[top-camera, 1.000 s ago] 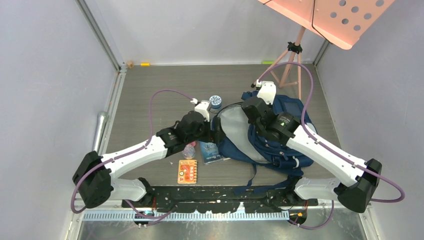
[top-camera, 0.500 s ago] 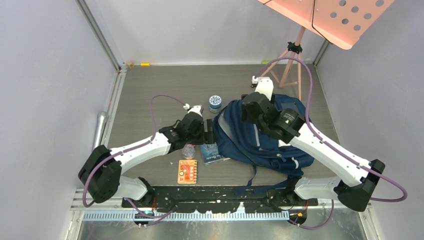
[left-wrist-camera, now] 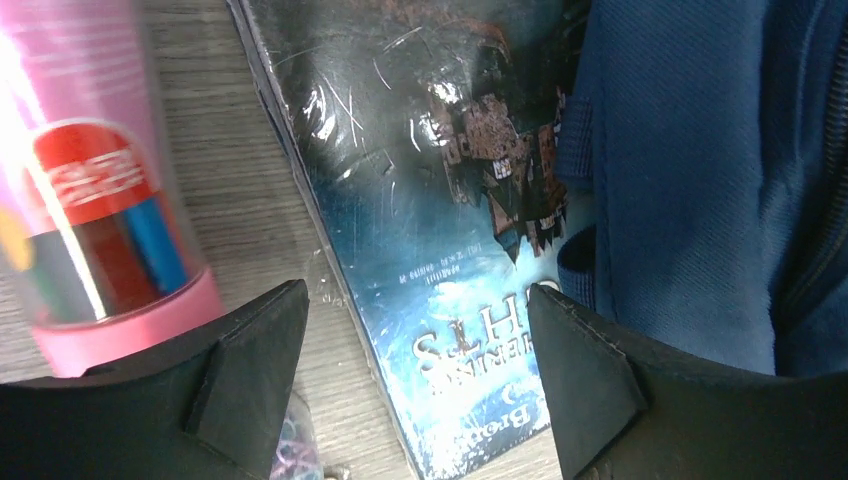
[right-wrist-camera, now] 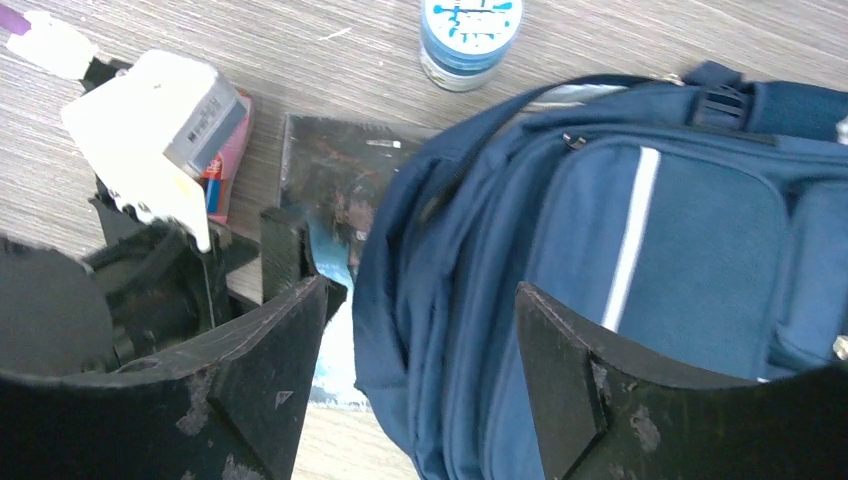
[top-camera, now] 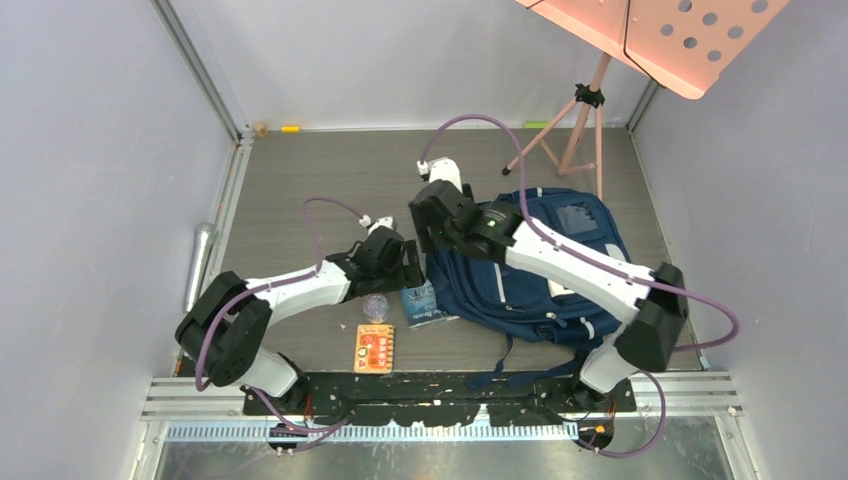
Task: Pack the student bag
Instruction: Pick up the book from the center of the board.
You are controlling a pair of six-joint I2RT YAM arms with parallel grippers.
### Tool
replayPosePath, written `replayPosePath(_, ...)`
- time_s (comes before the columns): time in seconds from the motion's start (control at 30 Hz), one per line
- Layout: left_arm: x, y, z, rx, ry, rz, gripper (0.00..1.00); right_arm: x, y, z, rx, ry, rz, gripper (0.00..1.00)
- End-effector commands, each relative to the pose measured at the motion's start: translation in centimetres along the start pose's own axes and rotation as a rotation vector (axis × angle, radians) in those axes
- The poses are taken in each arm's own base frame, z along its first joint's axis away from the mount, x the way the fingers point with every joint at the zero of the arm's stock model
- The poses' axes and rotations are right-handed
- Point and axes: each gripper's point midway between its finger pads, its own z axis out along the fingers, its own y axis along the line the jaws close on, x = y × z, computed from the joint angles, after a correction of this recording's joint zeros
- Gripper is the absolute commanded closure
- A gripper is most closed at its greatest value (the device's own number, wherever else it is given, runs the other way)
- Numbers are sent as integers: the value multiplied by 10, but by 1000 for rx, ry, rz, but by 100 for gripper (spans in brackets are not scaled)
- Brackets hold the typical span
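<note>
The navy student bag (top-camera: 545,275) lies flat on the right half of the counter (top-camera: 300,180), front pockets up, with straps trailing toward the near edge. A glossy book (left-wrist-camera: 420,250) rests against the bag's left side, its right edge tucked under the blue fabric. The left hand (left-wrist-camera: 415,300) hangs over it, jaws wide and holding nothing. The right hand (right-wrist-camera: 420,300) hovers above the bag's left edge, also spread wide and empty.

The left wrist view best shows a pink bottle (left-wrist-camera: 100,200) with a red label lying just beside the book. The right wrist view picks up a round blue-and-white tub (right-wrist-camera: 470,35) off the bag's far-left corner, which the right arm covers from above. Only the top view takes in an orange card (top-camera: 375,347) by the near edge, a small clear object (top-camera: 375,306) too small to identify, and a pink music stand (top-camera: 650,40) at the far right corner.

The book's title is cut off.
</note>
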Motion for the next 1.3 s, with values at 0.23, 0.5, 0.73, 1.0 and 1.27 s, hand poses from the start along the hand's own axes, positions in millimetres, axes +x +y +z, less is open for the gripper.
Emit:
replayPosePath(0.23,-2,-5,14,33,-17,-46,27,-7,58,91,-194,114,43,38)
replayPosePath(0.5,-12,4,-1,11,-52,-18,24,35,55,147,-159,253,81,38)
replayPosePath(0.73,-64,65,-42,-131,-132,-15,17,81,1,148,24,329,91,32)
replayPosePath(1.0,-70,153,-72,-315,-163,-148,12,119,-39,146,134,410,107,30)
replayPosePath(1.27,-53,179,-61,-337,-128,-196,10,125,-61,133,197,432,118,25)
